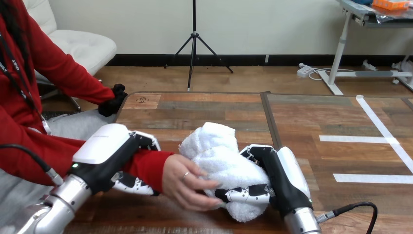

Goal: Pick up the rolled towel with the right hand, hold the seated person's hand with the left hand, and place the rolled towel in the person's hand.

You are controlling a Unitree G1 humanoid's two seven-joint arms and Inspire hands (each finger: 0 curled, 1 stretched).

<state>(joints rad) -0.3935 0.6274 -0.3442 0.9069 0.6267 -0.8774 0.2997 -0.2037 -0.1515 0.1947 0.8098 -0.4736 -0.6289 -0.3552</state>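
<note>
- The right hand (285, 183) is clenched on the rolled towel (219, 153). Its fingers (243, 194) wrap across the roll's near, lower side, and its palm presses against the roll's right flank.
- Directly left of those fingers, the person's hand (187, 183) lies on the same towel, its fingertips touching the cloth just beside the robot's (so both are on it at once).
- Farther left, past the red cuff, the left hand (109, 156) grips the person's forearm. Its white back lies over the sleeve and its fingers (130, 184) curl under it.
- The towel sits low over the wooden table (311, 122), between the two robot hands. I cannot tell whether it rests on the wood.
- Progress, as I judge it: the pickup and the left-hand hold look done, and the towel is at the person's hand. It is not yet settled into the person's grasp, and the right hand has yet to let go.
- Writing: a faint line of print runs along the left hand's white shell, too small to make out. The towel shows no label.
</note>
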